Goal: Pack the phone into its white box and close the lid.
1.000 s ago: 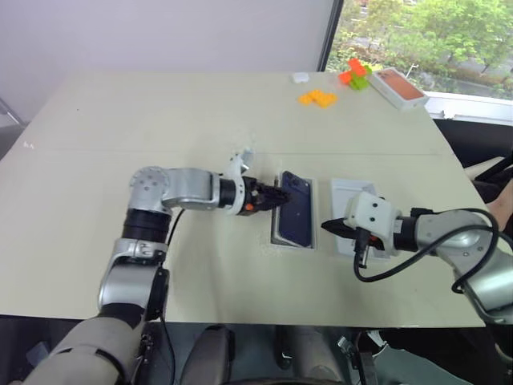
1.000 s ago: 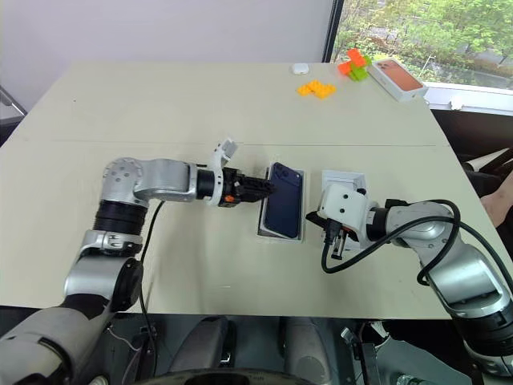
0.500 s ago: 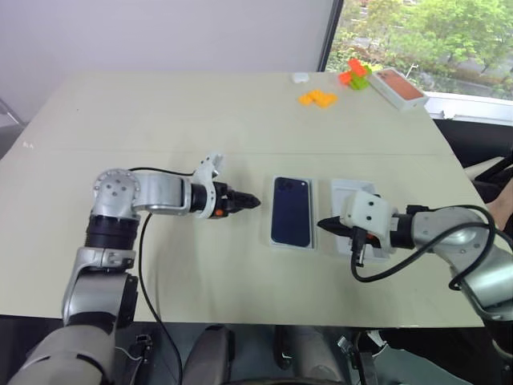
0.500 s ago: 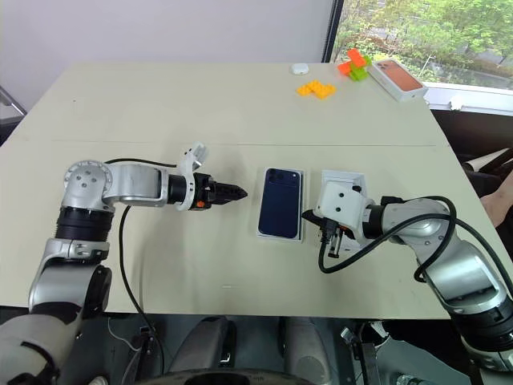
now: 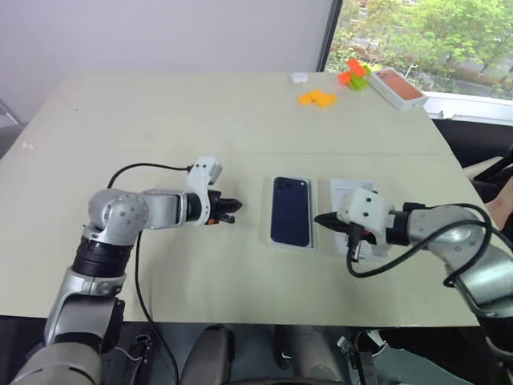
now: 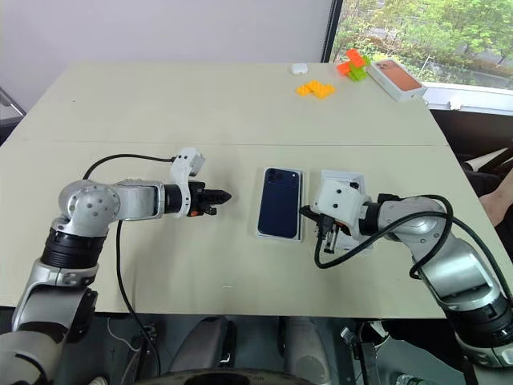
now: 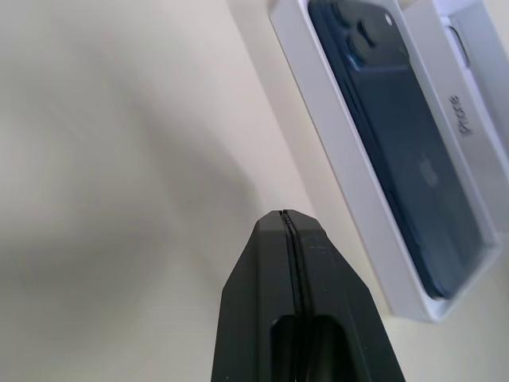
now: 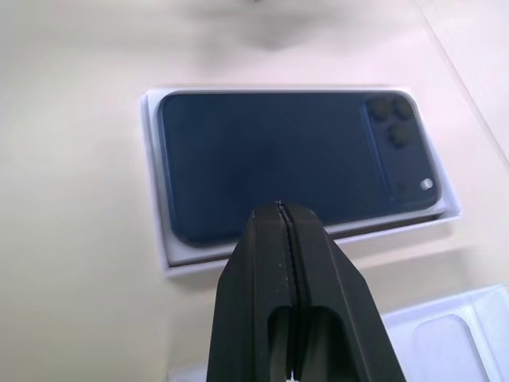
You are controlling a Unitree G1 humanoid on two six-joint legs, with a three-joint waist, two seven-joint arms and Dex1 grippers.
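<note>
Right wrist view: phone [image 8: 278,159] inside white box [image 8: 155,187].

table [image 5: 160,112] | white box [image 5: 273,238], lid [image 5: 343,189], orange-red-topped box [image 5: 397,87], possibly toy bricks [image 5: 318,98]

We note the phone [image 8: 278,163]: dark navy back, smooth and semi-glossy, like glass. The white box [image 7: 350,179] around it looks like matt cardboard, as does the lid [image 5: 353,191]. Worktop [image 5: 160,120]: pale beige, smooth, matt laminate. Both pincers, left pincer [image 7: 288,219] and right pincer [image 8: 280,211], show black matt plastic.
</note>
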